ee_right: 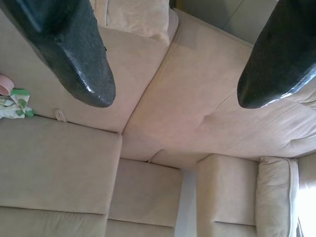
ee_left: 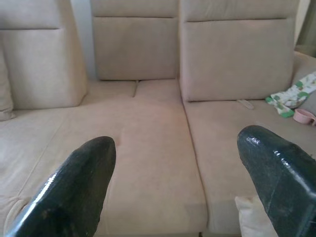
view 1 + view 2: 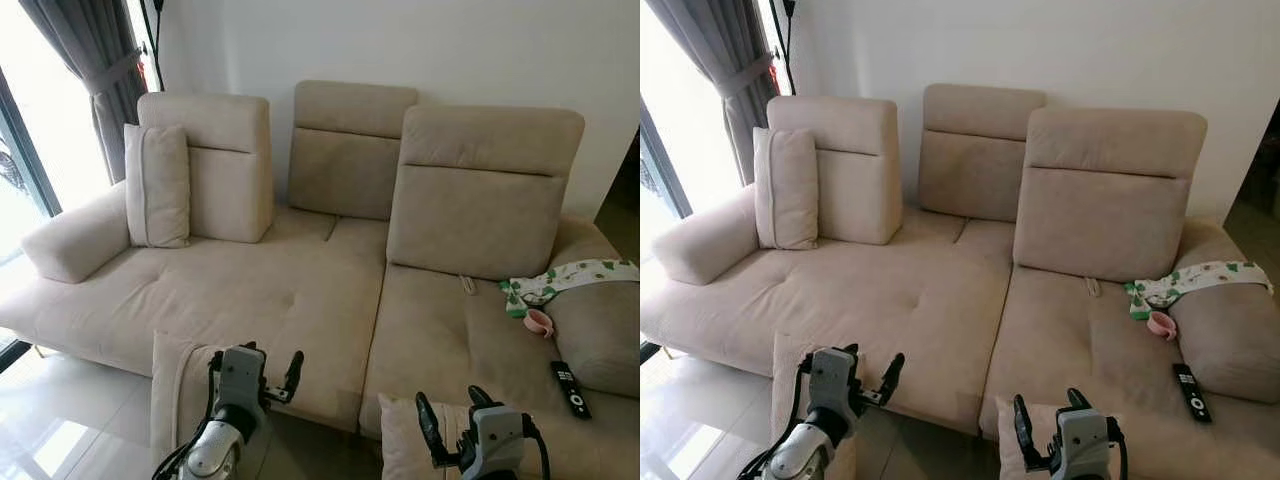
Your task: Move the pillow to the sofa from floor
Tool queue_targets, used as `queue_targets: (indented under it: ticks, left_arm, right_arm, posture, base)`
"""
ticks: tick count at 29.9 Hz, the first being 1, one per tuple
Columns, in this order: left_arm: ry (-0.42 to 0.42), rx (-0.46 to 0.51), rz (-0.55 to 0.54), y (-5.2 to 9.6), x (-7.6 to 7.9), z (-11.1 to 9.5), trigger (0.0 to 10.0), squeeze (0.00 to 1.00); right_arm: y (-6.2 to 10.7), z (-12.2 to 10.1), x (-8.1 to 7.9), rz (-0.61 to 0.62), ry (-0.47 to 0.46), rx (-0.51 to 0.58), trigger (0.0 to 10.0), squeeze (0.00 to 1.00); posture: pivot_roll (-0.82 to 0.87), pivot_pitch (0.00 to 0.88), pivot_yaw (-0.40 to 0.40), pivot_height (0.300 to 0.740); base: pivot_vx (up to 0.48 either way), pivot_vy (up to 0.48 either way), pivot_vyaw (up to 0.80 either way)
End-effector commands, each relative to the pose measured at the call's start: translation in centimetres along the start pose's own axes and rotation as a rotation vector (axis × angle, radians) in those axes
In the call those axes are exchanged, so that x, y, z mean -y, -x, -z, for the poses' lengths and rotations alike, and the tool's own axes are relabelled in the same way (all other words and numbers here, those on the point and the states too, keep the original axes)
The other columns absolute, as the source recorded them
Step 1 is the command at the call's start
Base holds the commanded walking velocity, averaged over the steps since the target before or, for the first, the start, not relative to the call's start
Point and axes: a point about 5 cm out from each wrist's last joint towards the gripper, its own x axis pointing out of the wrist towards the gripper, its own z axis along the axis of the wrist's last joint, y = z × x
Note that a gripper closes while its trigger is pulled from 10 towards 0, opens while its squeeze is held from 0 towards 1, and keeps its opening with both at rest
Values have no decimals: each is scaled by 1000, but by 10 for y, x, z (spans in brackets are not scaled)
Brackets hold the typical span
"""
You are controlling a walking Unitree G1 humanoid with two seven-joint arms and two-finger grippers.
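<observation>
Beige pillow (image 3: 176, 385) upright against sofa (image 3: 300, 290) front

Right pincer (image 1: 173, 74) fingers spread, beige sofa (image 1: 197, 123), upright pillow (image 1: 276, 197), patterned cloth (image 1: 15, 103)

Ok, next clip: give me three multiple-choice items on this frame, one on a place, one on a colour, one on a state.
1. Where does the remote lie?
A) on the floor
B) on the right end of the sofa seat
C) on the left armrest

2. What colour is the small cup?
A) pink
B) blue
C) yellow

3. How is the left claw?
A) shut on a pillow
B) shut, empty
C) open, empty

Answers: 1 B, it lies on the seat near the right end. 2 A, the cup next to the green-patterned cloth is pink. 3 C, its fingers stand apart with nothing between them.
</observation>
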Motion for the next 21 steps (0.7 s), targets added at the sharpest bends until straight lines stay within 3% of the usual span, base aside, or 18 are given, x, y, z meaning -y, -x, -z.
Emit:
queue_targets:
  ticks: [1, 10, 21]
  left_arm:
    - [15, -28, -16, 4, -3, 7, 10000, 0]
    - [20, -18, 5, 4, 0, 6, 10000, 0]
    - [20, -9, 23, 2, 3, 5, 10000, 0]
  right_arm:
    - [-1, 1, -2, -8, -5, 2, 10000, 0]
    - [-2, 2, -2, -13, -9, 3, 10000, 0]
    - [0, 3, -1, -10, -6, 4, 10000, 0]
  posture:
    - [98, 0, 36, 740]
    - [96, 0, 32, 740]
    - [87, 0, 31, 740]
  base:
    - [0, 0, 0]
    - [0, 0, 0]
    - [0, -419, 0]
